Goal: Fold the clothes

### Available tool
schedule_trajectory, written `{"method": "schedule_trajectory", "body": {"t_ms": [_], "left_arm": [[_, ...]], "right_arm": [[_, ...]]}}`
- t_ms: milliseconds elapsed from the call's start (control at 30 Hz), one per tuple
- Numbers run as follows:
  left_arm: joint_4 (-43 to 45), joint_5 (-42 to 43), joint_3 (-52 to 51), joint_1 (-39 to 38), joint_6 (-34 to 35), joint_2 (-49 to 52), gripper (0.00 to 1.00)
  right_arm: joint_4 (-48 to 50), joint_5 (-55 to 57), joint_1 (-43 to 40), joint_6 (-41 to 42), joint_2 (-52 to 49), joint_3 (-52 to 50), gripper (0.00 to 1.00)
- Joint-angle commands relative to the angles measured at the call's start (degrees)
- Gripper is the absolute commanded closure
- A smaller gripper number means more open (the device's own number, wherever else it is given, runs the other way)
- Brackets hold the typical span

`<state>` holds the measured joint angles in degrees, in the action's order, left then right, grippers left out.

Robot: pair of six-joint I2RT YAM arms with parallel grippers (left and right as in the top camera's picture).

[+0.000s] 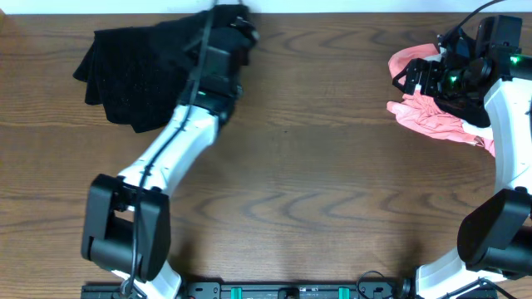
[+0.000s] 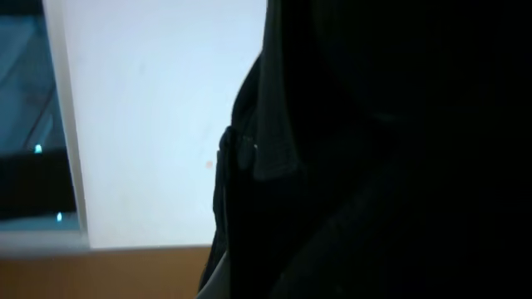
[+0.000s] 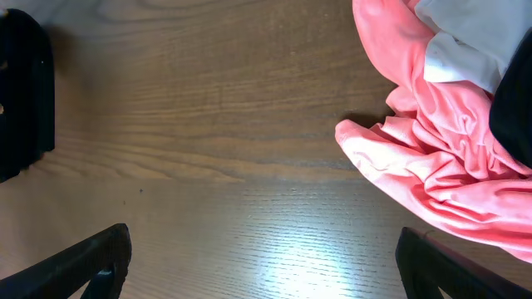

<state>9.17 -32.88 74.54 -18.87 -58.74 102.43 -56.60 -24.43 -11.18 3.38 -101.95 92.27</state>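
Black shirt [image 1: 125, 71] lay bunched on the tabletop [image 1: 332, 166], well apart from the pink garment [image 3: 432, 174], on the opposite side of the wood and close to the far edge. The left end effector [image 1: 237, 25] was at the end of the shirt nearest the pink garment, closed. Its fingers were buried in dark cloth, but black fabric with a seam hung right across the left wrist view, so it most likely had a pinch of the shirt. The right end effector [image 3: 274, 262] hovered just beside the pink garment with its fingers [image 3: 91, 257] spread wide. Nothing sat between them but bare wood. A white piece [image 3: 461, 46] lay crumpled on top of the pink garment.

Several things could have gone wrong from there. The pinch looked shallow and sat on an unclear part of the shirt, so a pull toward the pink garment might have dragged the whole heap instead of spreading it. The cloth might also have slipped free. Because the shirt was so near the far edge, a careless sweep could have pushed part of it off. Fabric blocking the left wrist view left that arm nearly blind. The open right fingers, if lowered, might have snagged the pink garment rather than helping with the shirt.
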Motion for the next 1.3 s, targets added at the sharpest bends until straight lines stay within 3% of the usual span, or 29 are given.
{"method": "schedule_trajectory", "body": {"t_ms": [0,467,667,1267], "left_arm": [[1.0,7.8,0.8,4.7,-1.2,-1.4,0.94],[4.3,25.6,0.8,21.2,-1.2,-1.2,0.94],[4.3,33.9,0.8,24.7,-1.2,-0.8,0.94],[11.3,36.5,0.8,27.1,-1.2,4.7,0.94]], "right_arm": [[-0.1,-0.2,0.0,-0.9,0.3,0.7,0.01],[1.7,-2.7,0.0,-0.2,0.3,0.7,0.01],[2.5,-2.6,0.7,-0.2,0.3,0.7,0.01],[3.7,-2.6,1.7,-0.2,0.3,0.7,0.01]]}}
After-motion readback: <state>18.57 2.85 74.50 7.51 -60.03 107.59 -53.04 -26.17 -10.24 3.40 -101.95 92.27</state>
